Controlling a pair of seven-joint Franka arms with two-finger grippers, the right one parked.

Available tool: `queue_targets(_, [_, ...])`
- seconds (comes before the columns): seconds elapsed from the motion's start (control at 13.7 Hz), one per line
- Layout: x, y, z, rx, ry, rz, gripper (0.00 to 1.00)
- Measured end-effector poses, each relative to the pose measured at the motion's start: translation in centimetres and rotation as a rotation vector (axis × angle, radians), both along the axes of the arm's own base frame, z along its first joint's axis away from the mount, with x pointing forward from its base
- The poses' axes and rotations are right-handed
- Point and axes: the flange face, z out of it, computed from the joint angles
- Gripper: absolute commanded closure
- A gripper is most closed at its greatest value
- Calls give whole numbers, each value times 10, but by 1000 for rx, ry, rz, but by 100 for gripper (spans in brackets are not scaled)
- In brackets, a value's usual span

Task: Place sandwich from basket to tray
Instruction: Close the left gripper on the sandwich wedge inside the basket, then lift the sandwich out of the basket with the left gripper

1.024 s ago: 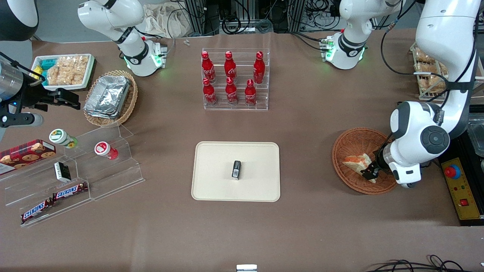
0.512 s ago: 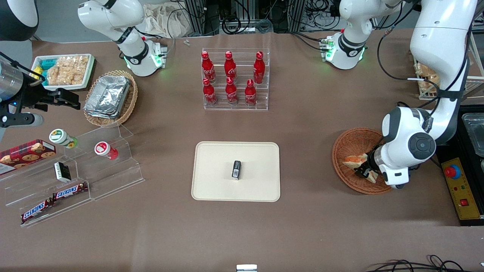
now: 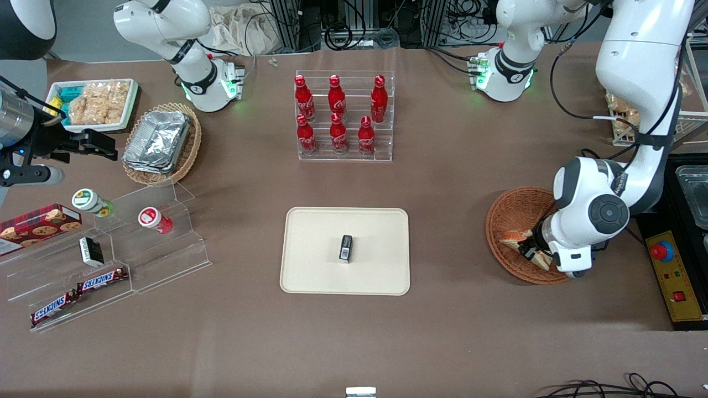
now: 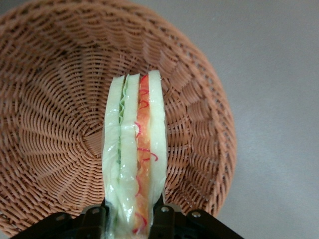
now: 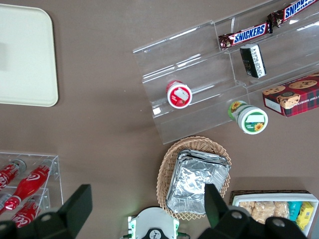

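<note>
The sandwich (image 4: 134, 149), a wedge of pale bread with orange-red and green layers, stands on edge in the reddish-brown wicker basket (image 4: 60, 99). My left gripper (image 4: 133, 225) is shut on it, one black finger (image 4: 94, 220) pressing each bread face. In the front view the gripper (image 3: 530, 250) sits low inside the basket (image 3: 500, 213), and the sandwich (image 3: 511, 239) pokes out of it toward the tray (image 3: 310, 232). The cream tray lies mid-table, some way from the basket toward the parked arm's end. The arm's white wrist covers part of the basket.
A small black packet (image 3: 345, 247) lies on the tray. An acrylic rack of red bottles (image 3: 343, 119) stands farther from the front camera. A yellow box with a red stop button (image 3: 672, 271) sits beside the basket. Acrylic steps with snacks (image 3: 110, 249) lie toward the parked arm's end.
The left arm's wrist has come down lower over the basket, and the gripper now covers more of the sandwich. The sandwich has slid slightly toward the tray.
</note>
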Motion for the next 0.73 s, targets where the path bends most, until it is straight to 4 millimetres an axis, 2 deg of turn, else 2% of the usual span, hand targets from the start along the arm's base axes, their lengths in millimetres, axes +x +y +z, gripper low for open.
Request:
queue_targets(0.15, [5,3,41,26,24,-8,100])
queue_targets(0.29, [11,1,104,47,40,-24,100])
queue_targets(0.37, [15,-7,138,48,31,-35,100])
queue_targets(0.51, [21,-37,200,27,-21,-87,100])
queue_targets(0.59, [22,-57,224,6,-54,-159,100])
queue_targets(0.73, [19,-101,252,-45,-104,-356,100])
